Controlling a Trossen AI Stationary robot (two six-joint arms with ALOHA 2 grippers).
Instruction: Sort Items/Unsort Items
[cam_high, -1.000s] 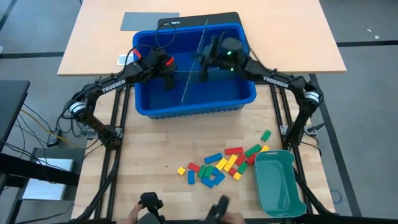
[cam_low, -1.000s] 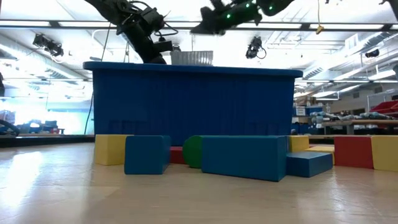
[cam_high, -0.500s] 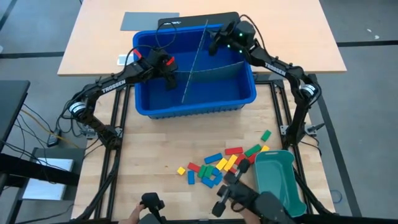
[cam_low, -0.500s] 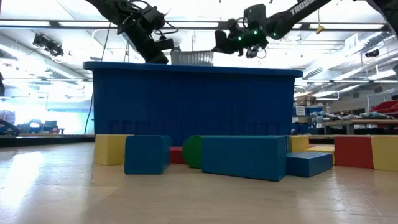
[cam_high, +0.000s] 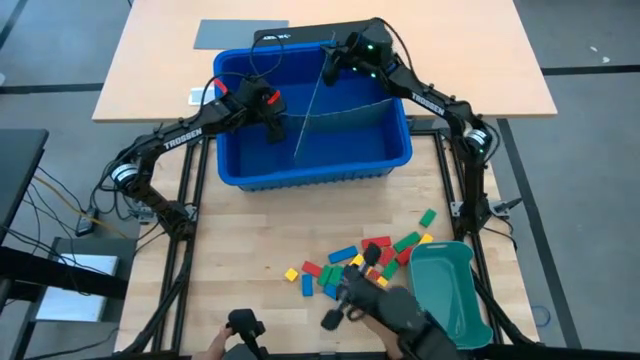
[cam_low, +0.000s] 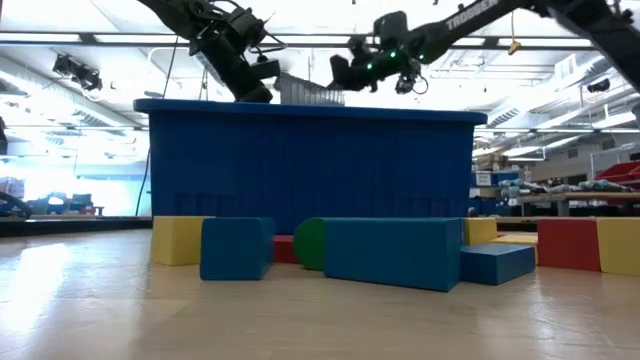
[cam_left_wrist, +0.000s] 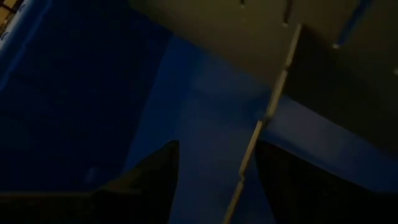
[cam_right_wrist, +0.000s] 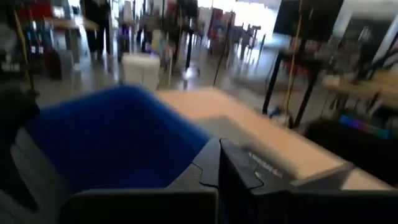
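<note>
Over the last second the right arm swung from above the middle of the blue bin (cam_high: 380, 155) toward its far rim, so that the right gripper (cam_high: 335, 52) hung at the far edge, by the top of the long grey divider sheet (cam_high: 312, 105); its fingers were pressed together with nothing seen between them. Another dark arm with a gripper (cam_high: 345, 300) had come into the high view at the near edge of the table, above the scattered pile, where only its tip showed a second earlier. The left arm had not shifted: the left gripper (cam_high: 272, 128) sat inside the bin's left half, fingers spread, just beside the divider. The teal tray (cam_high: 455, 310) lay at the near right corner. The blocks (cam_high: 345, 262) lay loose on the wooden tabletop in front of the bin, just left of the tray, well apart from both grippers. In the low view a large blue block (cam_low: 392, 252) stood nearest the camera.
</note>
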